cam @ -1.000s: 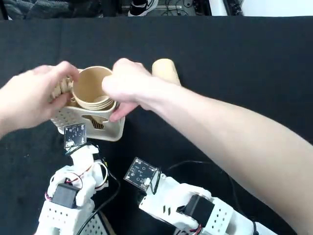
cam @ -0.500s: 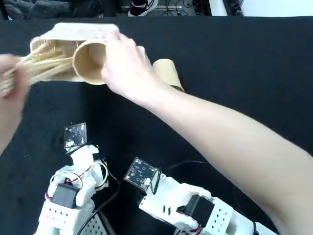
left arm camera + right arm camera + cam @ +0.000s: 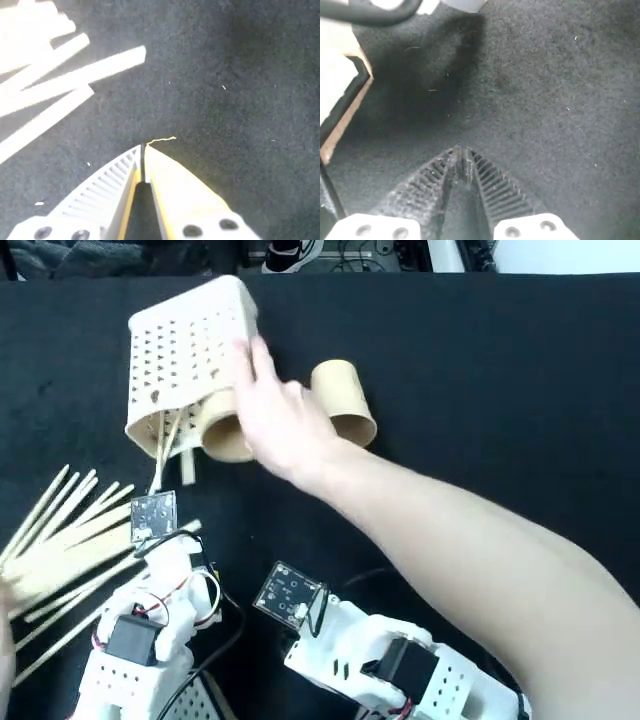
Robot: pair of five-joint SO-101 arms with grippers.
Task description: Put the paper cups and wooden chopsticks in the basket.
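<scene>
- While a person's hand (image 3: 275, 420) holds the perforated white basket (image 3: 185, 340) tipped over, a tan paper cup (image 3: 222, 432) pokes from its mouth.
- Another cup (image 3: 345, 400) lies sideways just beside.
- Thin wooden chopsticks (image 3: 70, 535) lie fanned across the black felt bench (image 3: 480, 370).
- Robot's left hand (image 3: 143, 148) and right hand (image 3: 461, 152): ridged fingers pinched closed, holding nothing.

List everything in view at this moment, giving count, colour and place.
basket: one, white, tipped mouth-down at the table's far left, held by a hand
paper cups: at least two, tan; one on its side right of the hand, one at the basket's mouth
chopsticks: many, pale wood; most fanned on the table at the left, a few hanging from the basket
table: one, black cloth
hands: two, one gripping the basket, another at the left edge by the chopsticks
left gripper: shut, above the cloth near the chopsticks
right gripper: shut, above bare cloth
</scene>
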